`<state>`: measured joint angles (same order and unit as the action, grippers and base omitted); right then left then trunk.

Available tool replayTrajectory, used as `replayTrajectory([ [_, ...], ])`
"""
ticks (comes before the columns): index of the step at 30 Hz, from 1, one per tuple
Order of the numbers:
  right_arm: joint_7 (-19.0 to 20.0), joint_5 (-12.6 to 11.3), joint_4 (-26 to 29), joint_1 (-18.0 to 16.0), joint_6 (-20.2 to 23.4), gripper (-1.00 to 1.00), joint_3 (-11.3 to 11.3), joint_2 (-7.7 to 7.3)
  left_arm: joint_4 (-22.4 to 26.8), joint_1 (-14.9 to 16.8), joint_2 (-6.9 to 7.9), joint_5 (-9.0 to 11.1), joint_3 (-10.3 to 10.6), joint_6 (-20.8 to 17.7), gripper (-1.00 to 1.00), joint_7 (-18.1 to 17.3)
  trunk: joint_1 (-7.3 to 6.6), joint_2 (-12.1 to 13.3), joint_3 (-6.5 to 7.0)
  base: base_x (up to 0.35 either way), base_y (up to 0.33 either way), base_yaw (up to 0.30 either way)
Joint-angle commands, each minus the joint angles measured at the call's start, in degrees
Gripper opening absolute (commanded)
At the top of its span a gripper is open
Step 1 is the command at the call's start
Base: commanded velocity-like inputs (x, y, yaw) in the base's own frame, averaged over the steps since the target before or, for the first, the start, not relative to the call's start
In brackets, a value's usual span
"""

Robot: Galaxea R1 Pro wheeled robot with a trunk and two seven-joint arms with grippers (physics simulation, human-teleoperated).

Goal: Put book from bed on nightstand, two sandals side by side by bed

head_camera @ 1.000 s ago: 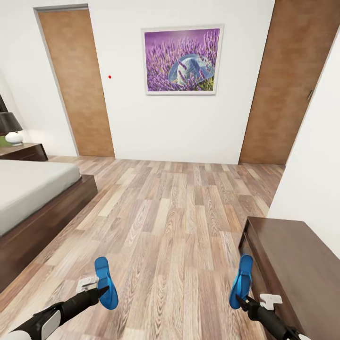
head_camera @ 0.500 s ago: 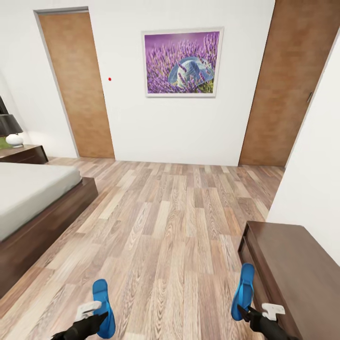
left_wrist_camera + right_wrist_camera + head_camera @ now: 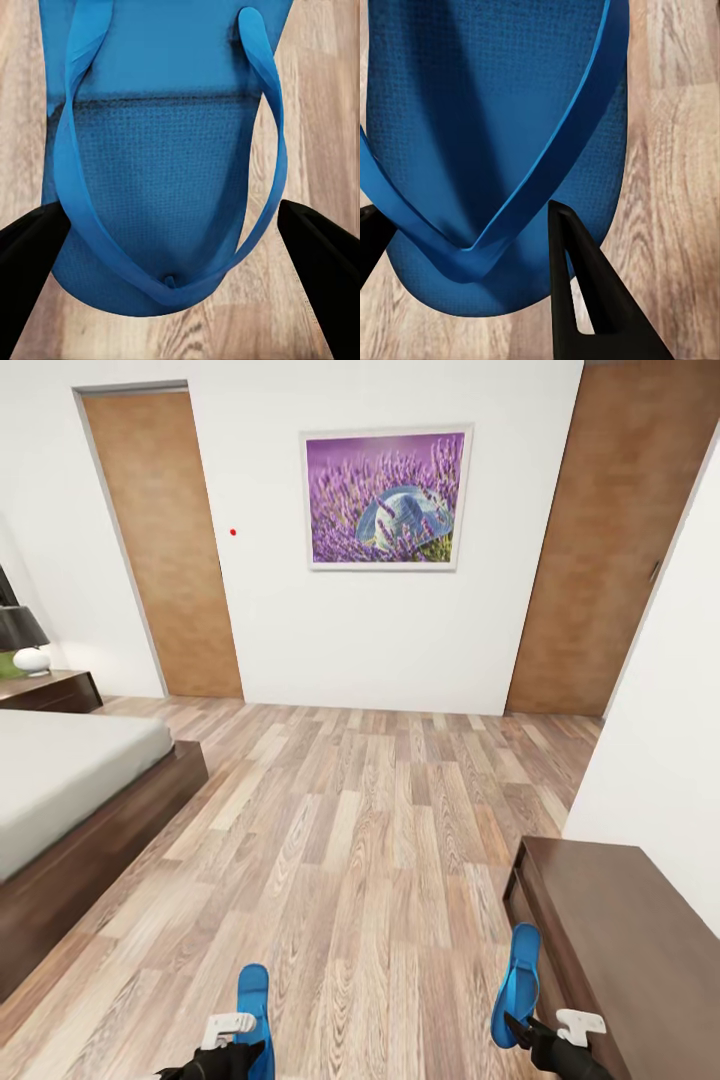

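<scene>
Two bright blue sandals are held above the wood floor at the near edge of the head view. My left gripper (image 3: 236, 1050) is shut on the left sandal (image 3: 253, 1005); in the left wrist view its black fingers (image 3: 30, 255) flank that sandal (image 3: 165, 165). The right sandal (image 3: 518, 982) hangs from my right gripper (image 3: 518, 1028), which is shut on it. The right wrist view shows one finger (image 3: 577, 292) pressed against this sandal (image 3: 487, 120). The bed (image 3: 60, 780) lies at the left, with a nightstand (image 3: 50, 690) behind it. The book is out of view.
A black-shaded lamp (image 3: 22, 640) stands on the nightstand. A low dark brown cabinet (image 3: 620, 940) sits against the white wall close to my right arm. Two brown doors (image 3: 165, 540) and a lavender picture (image 3: 387, 498) line the far wall. Open plank floor (image 3: 370, 830) stretches ahead.
My left gripper has carried its sandal rightward and nearer to me. The right gripper and sandal barely moved. The camera has tilted up slightly.
</scene>
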<state>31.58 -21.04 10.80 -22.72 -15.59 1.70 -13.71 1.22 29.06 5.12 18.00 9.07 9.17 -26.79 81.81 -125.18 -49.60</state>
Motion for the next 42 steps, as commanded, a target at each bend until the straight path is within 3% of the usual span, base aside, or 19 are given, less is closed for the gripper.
replayTrajectory([
  [1, 0.33, -0.14, -0.16, -0.04, -0.07, -1.0, 0.15, 0.0, -0.07, 0.04, 0.04, 0.42, 0.54, 0.23, -1.0, -0.15, -0.24, 0.39, 0.13, 0.0, 0.0, 0.0],
  [20, -0.02, -0.02, -4.19, -0.04, -0.15, -1.0, 0.1, 0.09, -0.07, 0.04, 0.2, 0.28, 0.51, 0.23, -1.0, 1.12, -4.41, 8.01, 3.54, 0.0, 0.0, 0.0],
  [42, -0.03, -0.06, -4.51, -0.04, -0.23, -1.0, 0.15, 0.12, -0.15, 0.04, 0.1, 0.63, 0.51, 0.23, -1.0, 1.13, -9.24, 16.84, 7.49, 0.0, 0.0, 0.0],
])
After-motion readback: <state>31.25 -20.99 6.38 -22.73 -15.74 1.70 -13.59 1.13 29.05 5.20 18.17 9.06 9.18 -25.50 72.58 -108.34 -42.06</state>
